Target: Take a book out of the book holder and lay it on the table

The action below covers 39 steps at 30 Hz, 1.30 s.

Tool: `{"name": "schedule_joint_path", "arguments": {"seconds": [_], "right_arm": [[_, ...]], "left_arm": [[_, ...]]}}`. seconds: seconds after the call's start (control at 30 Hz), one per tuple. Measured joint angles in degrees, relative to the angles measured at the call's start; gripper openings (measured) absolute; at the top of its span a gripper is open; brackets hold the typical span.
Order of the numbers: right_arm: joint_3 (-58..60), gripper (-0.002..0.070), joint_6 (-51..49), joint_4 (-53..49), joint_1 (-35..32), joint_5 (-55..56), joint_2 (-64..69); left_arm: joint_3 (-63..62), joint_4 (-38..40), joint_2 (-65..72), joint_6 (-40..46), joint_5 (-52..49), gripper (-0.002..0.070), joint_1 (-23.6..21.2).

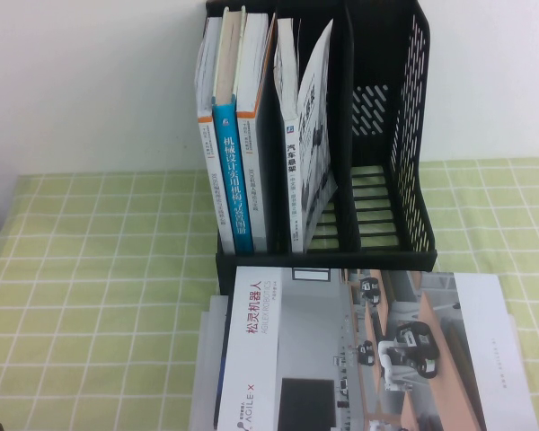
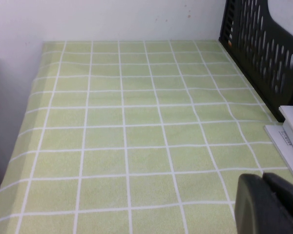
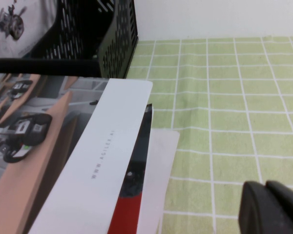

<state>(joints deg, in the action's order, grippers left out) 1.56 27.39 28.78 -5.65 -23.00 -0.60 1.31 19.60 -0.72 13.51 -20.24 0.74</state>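
Note:
A black book holder (image 1: pixel 386 180) stands at the back of the table. Three upright books (image 1: pixel 234 135) fill its left slot, and a tilted book (image 1: pixel 305 144) leans in the middle slot; the right slot is empty. A large AgileX robot book (image 1: pixel 368 350) lies flat on the table in front of the holder, on top of other flat books. It also shows in the right wrist view (image 3: pixel 63 156). My left gripper (image 2: pixel 266 202) is shut and empty above the cloth left of the books. My right gripper (image 3: pixel 271 207) is shut and empty above the cloth right of them. Neither gripper shows in the high view.
A green checked cloth (image 1: pixel 90 269) covers the table. A white wall (image 1: pixel 90 81) rises behind the holder and along the left side (image 2: pixel 10 97). The holder's perforated side (image 2: pixel 263 53) shows in the left wrist view. White book edges (image 2: pixel 290 141) lie near the left gripper.

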Motion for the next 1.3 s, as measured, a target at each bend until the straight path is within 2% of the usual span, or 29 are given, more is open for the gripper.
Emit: {"name": "schedule_joint_path", "arguments": {"seconds": [1.3], "right_arm": [[0.0,-0.0002,1.6,-0.5,0.0,0.0,0.0]], "left_arm": [[0.0,0.2,0.0,0.0,1.4,-0.0003,0.0]]}}
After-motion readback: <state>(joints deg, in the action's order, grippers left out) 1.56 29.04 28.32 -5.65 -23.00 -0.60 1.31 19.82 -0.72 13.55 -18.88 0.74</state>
